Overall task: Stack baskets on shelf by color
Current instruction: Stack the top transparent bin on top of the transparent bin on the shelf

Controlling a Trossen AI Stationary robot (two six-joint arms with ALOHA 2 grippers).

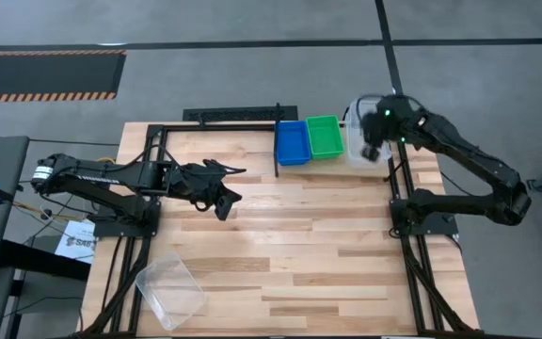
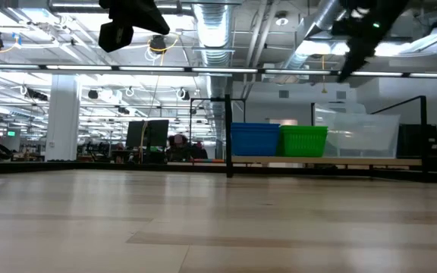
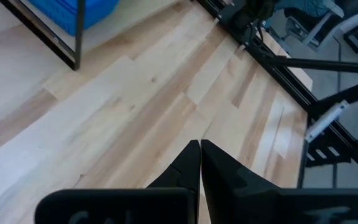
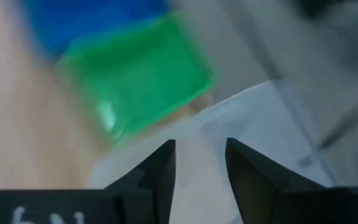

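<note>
On the shelf [image 2: 400,161] at the table's far edge, blue baskets [image 1: 292,141], green baskets [image 1: 325,137] and clear baskets [image 1: 358,143] stand side by side on their bottoms. The low view shows them as blue [image 2: 256,139], green [image 2: 303,141] and clear [image 2: 363,135]. One more clear basket [image 1: 169,289] lies on the table near its near-left corner. My right gripper [image 4: 201,162] hangs open above the clear baskets on the shelf, well clear of them in the low view [image 2: 349,72]. My left gripper [image 3: 199,155] is shut over the table's middle left [image 1: 229,184], holding nothing.
A black upright rail [image 1: 278,141] stands on the shelf's left side, next to the blue baskets. Black frame rails [image 1: 407,235] run along the table's right and left edges. Bare plank tabletop [image 1: 309,245] spreads between the arms.
</note>
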